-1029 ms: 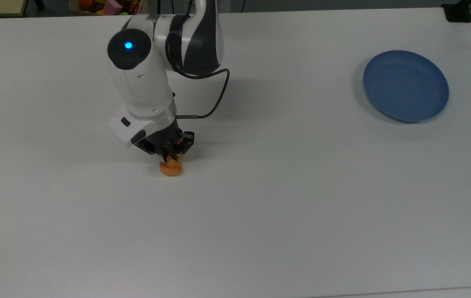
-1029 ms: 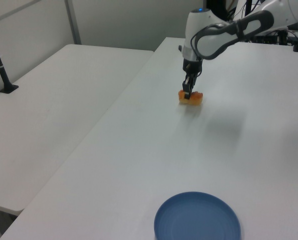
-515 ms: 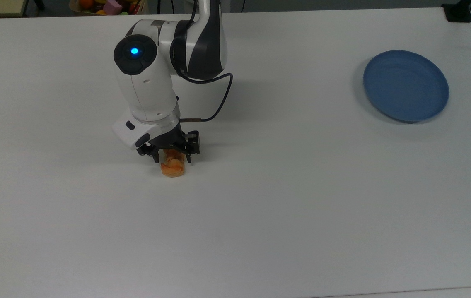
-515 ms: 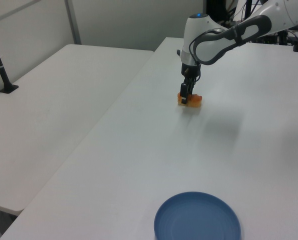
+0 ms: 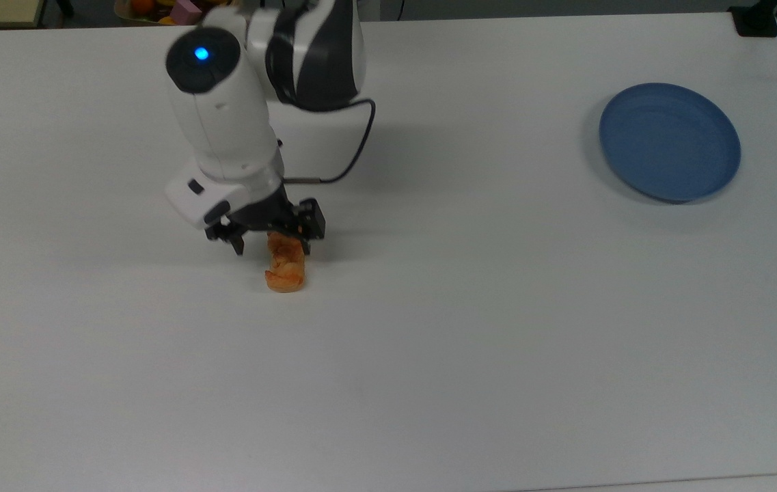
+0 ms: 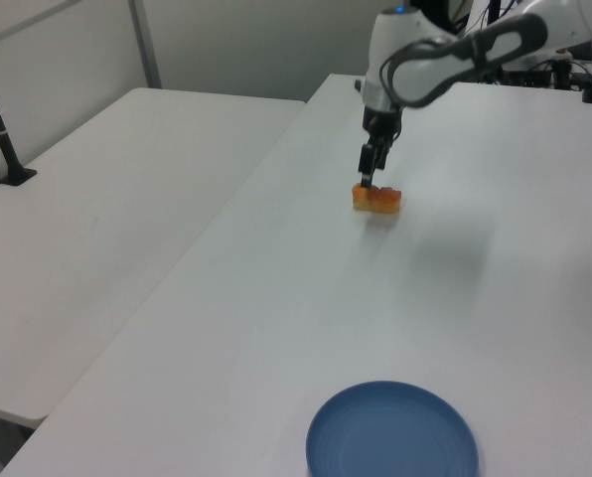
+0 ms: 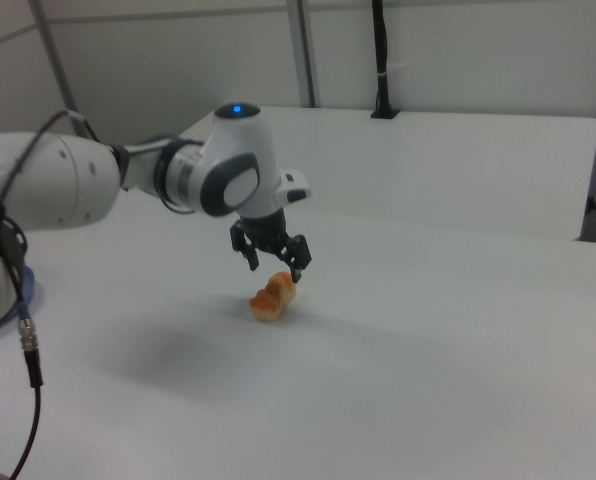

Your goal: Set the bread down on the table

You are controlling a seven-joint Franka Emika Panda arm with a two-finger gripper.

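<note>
The bread (image 5: 285,268), a small golden-orange lumpy roll, lies on the white table (image 5: 497,342) left of centre in the top view. My gripper (image 5: 272,244) hangs just above its far end, open, with a black finger on either side and nothing held. In the left view the bread (image 6: 376,199) rests on the table (image 6: 455,298) with the gripper (image 6: 368,177) lifted slightly over it. The right view shows the open gripper (image 7: 276,267) clear of the bread (image 7: 271,298), which sits on the table (image 7: 428,380).
A round blue plate (image 5: 670,140) sits at the top view's far right, and near the front edge in the left view (image 6: 392,432). A second white table (image 6: 97,219) adjoins at the left view's left. A black clamp (image 5: 756,20) stands at the top view's upper right corner.
The gripper, shut on the bread a second ago, has opened and risen a little. The bread stays lying on the table.
</note>
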